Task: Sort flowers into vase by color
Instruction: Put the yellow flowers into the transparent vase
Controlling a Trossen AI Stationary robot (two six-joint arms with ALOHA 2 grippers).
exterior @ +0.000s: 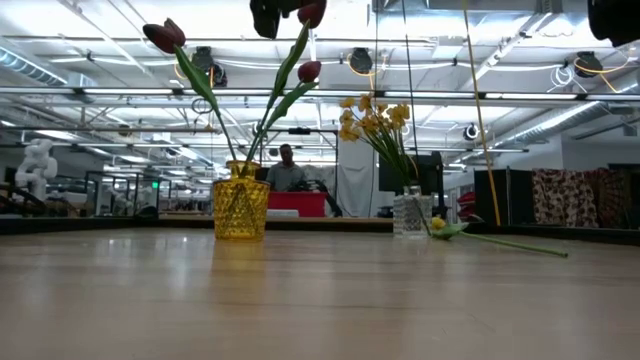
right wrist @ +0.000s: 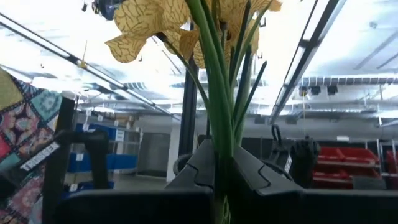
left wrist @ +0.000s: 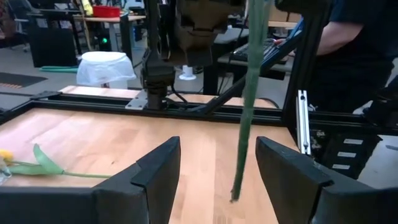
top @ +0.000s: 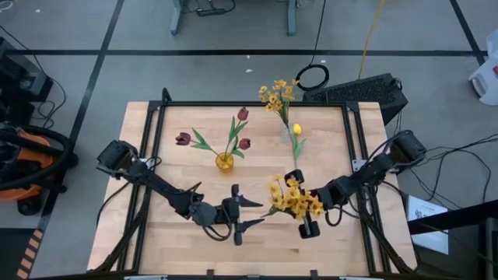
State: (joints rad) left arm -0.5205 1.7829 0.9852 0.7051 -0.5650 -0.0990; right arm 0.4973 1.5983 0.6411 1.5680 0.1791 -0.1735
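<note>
A yellow vase (top: pixel 224 162) (exterior: pixel 240 208) holds three dark red tulips (top: pixel 243 114). A clear vase (top: pixel 286 134) (exterior: pixel 410 212) holds a spray of small yellow blossoms (top: pixel 278 95). Beside it a yellow tulip (top: pixel 296 131) (exterior: pixel 438 225) (left wrist: pixel 5 155) lies flat on the table. My right gripper (top: pixel 307 204) (right wrist: pixel 221 171) is shut on another yellow spray (top: pixel 294 198), held above the table. My left gripper (top: pixel 253 214) (left wrist: pixel 217 149) stands open and level; its fingers flank the spray's hanging stem (left wrist: pixel 247 112) without touching it. My right gripper pinches the spray's bundle of green stems (right wrist: pixel 217 140) between its two fingers, just below the blossoms (right wrist: pixel 149 25). The fingers come from the table's right side, slanting upward, across the stems. The spray is lifted clear; its lower stem end (left wrist: pixel 235 196) hangs free above the table.
A black frame rail (top: pixel 249 103) runs round the table top. A bulky black box sits past the far right corner. A person (left wrist: pixel 357 50) stands beyond the table's edge. Bare wood lies along the near edge (top: pixel 171 249).
</note>
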